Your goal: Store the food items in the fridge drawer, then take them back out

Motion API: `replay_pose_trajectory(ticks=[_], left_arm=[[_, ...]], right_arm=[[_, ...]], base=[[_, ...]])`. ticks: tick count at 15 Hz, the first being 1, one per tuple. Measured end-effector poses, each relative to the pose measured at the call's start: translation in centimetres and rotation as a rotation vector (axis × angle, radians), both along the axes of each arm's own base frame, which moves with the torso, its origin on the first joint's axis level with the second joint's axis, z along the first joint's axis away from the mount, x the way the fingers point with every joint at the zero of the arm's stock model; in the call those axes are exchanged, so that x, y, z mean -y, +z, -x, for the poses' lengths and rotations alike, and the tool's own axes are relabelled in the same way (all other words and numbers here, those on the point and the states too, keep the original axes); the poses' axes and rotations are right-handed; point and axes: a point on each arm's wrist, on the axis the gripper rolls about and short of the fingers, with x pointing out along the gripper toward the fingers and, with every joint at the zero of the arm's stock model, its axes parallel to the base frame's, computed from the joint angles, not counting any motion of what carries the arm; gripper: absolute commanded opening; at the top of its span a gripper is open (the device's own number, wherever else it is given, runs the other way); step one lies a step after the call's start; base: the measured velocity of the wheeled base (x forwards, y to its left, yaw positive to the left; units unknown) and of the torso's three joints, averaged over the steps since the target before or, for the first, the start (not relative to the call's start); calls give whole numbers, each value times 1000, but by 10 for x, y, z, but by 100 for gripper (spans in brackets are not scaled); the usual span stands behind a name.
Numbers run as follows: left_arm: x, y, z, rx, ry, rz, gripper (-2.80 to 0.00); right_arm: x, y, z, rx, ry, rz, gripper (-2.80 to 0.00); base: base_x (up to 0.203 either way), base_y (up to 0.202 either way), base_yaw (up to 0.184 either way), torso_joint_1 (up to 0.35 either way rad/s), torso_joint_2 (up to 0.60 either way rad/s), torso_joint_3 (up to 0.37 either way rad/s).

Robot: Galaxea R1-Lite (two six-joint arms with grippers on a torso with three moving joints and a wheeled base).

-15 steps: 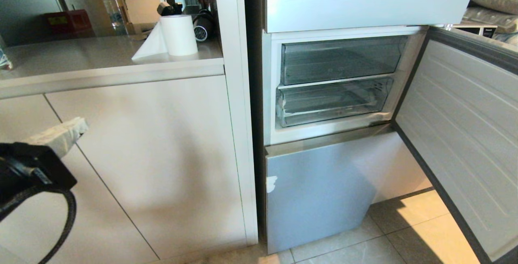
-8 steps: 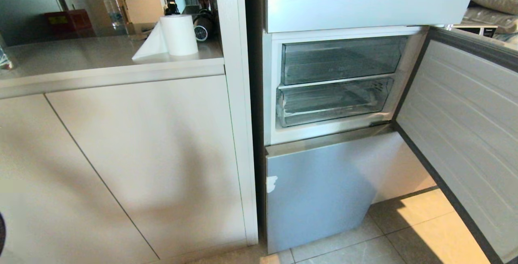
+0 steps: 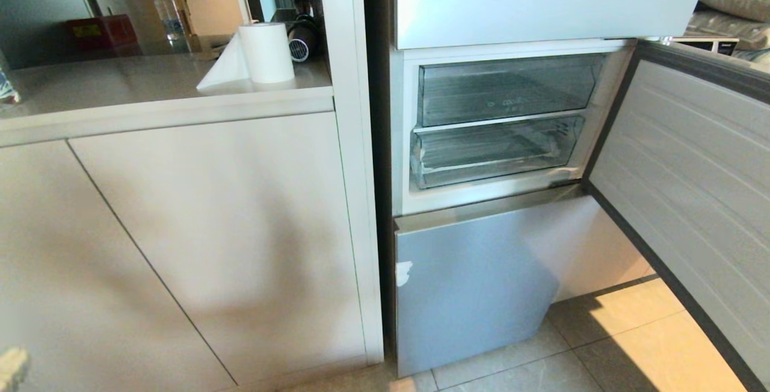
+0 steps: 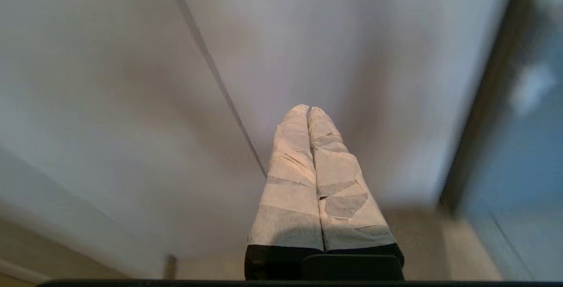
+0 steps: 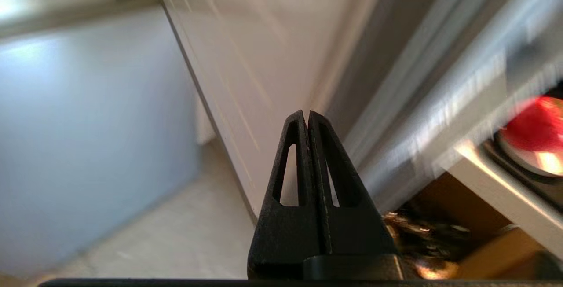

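A fridge stands with its middle door [image 3: 692, 199] swung wide, two clear drawers stacked in the opening, both pushed in and neither showing any food. The lower one, the fridge drawer [image 3: 493, 151] of the task, is the shallower, with a ribbed floor and a thick clear lip; the upper drawer [image 3: 508, 88] carries faint lettering on its front.

Both tools hang low and away from that opening. The left tool [image 4: 310, 111], its tape-wrapped fingers pressed together on nothing, faces the pale cabinet doors [image 3: 210, 229] under the bench [image 3: 150, 88]; the fridge lies off toward the robot's right of it. The right tool [image 5: 306, 114] — black fingers closed flat against each other, also empty — points along the edge of the open door, near the floor [image 5: 176, 238].

The relation that counts is this: the red food item [image 5: 534, 126], blurred and only partly in view, sits off to one side of the right tool, on what looks like a dish on a light ledge, and appears in no other view. By that showing the right tool is the nearer one, and the drawer, wide across the opening, likely has to be drawn out first.
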Motion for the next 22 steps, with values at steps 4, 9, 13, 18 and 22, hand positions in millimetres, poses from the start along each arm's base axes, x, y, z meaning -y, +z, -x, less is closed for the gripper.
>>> replay_pose_trajectory(ticks=[4,9,13,18,22], left_arm=[[6,-53,21,-189,-181,127,-280],[6,-60,33,-99,-294,90,-280],[6,-62,43,28,-278,93,-280],[5,-63,45,85,-214,227,-280],[5,-63,46,80,-225,175,-280]], right_arm=[[-3,-30,24,-9,80,49,-280],[-11,-85,42,-75,423,-12,-280],[-12,-99,63,-32,472,-2,-280],[-13,-107,73,106,542,-67,-280],[-13,-109,74,125,545,-71,-280]], base=[[0,0,0,0,0,0],[0,0,0,0,0,0],[0,0,0,0,0,0],[0,0,0,0,0,0],[0,0,0,0,0,0]])
